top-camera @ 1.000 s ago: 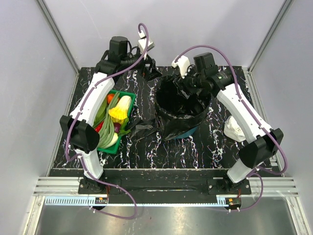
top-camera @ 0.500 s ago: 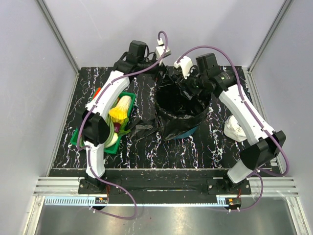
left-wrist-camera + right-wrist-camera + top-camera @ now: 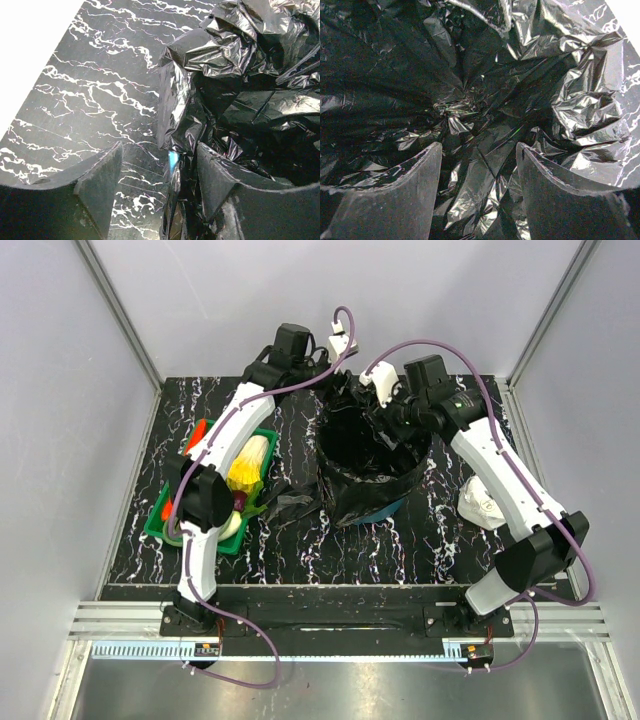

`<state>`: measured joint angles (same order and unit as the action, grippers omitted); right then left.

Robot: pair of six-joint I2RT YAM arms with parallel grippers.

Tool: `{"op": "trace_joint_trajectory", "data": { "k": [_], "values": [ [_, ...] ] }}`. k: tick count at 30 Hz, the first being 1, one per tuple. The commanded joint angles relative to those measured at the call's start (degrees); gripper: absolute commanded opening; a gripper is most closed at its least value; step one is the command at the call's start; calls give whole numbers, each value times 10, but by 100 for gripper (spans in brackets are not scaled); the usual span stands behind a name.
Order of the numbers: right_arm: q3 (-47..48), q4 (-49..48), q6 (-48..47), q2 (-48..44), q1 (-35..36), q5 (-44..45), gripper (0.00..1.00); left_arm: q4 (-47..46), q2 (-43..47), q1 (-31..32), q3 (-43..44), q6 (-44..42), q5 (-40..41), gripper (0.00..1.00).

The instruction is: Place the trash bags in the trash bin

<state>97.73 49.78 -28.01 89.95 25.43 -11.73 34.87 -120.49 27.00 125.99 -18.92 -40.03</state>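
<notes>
Marbled table [image 3: 450, 540]: bin [image 3: 397, 506] at centre, bag [image 3: 350, 440] lining it, bundle [image 3: 290, 505] just beside. Probably to seat the film, left gripper [image 3: 159, 150], jaws apart, straddles the bag's rim; right gripper [image 3: 477, 150], wide, hovers inside.

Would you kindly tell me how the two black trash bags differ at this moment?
The large bag is opened over the trash bin, draping its sides; the small bag lies crumpled on the table. The large bag stands tall; the small bag sits low and compact. Both are glossy, crinkled black film.
</notes>
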Motion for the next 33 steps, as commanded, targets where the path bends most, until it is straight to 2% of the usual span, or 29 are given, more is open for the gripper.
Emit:
{"op": "trace_joint_trajectory", "data": {
  "k": [1, 8, 9, 11, 12, 15, 21, 23, 28, 33],
  "values": [
    [-8, -2, 8, -18, -3, -15, 66, -23, 3, -2, 26, 5, 0, 61],
    [-11, -3, 5, -19, -6, -10, 66, -24, 24, -2, 19, 12, -9, 55],
    [-11, -3, 4, -19, -6, -12, 66, -24, 26, -2, 18, 10, -10, 52],
    [-10, -2, 5, -17, -6, -13, 66, -24, 29, -2, 16, 9, -6, 32],
    [-10, -1, 7, -16, -6, -15, 66, -25, 31, -3, 16, 8, -2, 26],
    [-11, -1, 8, -13, -6, -20, 66, -29, 29, -5, 14, 8, 3, 12],
    [-18, -1, 5, -8, -6, -32, 66, -29, 31, -5, 14, 9, -6, 9],
    [-15, -1, 4, -1, -6, -42, 66, -29, 30, -5, 14, 11, -12, 0],
    [5, 12, -15, 35, -6, -52, 65, -29, 37, -5, -2, 8, -22, 0],
    [11, 36, -40, 76, -4, -48, 56, -29, 47, -6, -16, 4, -26, 0]
  ]
}}
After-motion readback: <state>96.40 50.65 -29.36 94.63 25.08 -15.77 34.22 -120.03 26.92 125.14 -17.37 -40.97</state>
